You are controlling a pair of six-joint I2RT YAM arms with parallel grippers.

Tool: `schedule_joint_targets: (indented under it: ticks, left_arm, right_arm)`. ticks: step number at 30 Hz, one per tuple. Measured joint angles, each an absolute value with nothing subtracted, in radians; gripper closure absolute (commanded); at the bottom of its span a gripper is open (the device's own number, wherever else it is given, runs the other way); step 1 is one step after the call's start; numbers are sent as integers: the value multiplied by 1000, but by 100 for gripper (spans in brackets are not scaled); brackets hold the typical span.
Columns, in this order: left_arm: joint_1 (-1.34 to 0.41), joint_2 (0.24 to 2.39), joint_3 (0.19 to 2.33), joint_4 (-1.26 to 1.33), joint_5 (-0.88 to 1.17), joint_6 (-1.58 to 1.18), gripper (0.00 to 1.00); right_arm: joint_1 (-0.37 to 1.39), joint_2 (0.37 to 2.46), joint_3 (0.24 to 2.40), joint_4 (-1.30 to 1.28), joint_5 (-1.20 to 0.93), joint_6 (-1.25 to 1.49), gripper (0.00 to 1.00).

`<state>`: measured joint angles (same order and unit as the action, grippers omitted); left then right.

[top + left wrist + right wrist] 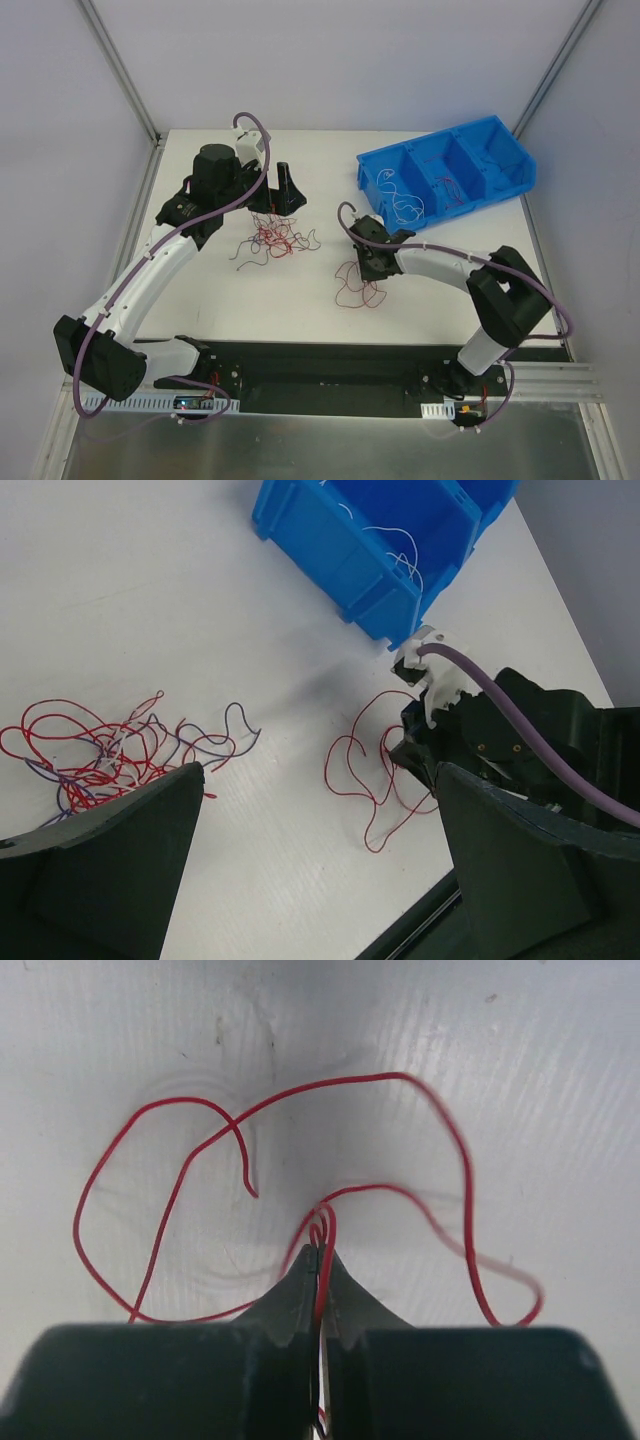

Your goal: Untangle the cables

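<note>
A tangle of thin red, white and dark cables (272, 238) lies on the white table; it shows at the left of the left wrist view (110, 752). My left gripper (277, 195) is open and empty just behind the tangle. A separate red cable (358, 283) lies in loops at the table's middle, also seen in the left wrist view (372, 780). My right gripper (366, 262) is shut on that red cable (330, 1210), pinched between the fingertips (300, 1280), low over the table.
A blue bin (510, 175) with three compartments stands at the back right; it holds white and red wires (405, 200). The bin's corner (350, 570) shows in the left wrist view. The table's black front edge runs along the bottom.
</note>
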<state>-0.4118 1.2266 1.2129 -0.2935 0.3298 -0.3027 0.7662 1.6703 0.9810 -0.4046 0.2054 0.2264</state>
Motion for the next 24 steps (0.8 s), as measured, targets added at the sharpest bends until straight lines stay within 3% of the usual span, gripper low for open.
schedule_joint_targets:
  ticks: [10, 16, 24]
  left_arm:
    - [-412, 1227, 1213, -294, 331, -303, 1]
    - [-412, 1227, 1213, -294, 332, -305, 1]
    - [-412, 1227, 1213, -294, 332, -307, 1]
  right_arm:
    - [754, 1263, 909, -398, 367, 236, 100]
    - [581, 1054, 919, -380, 409, 229, 100]
    - [311, 1103, 1264, -417, 386, 146, 100]
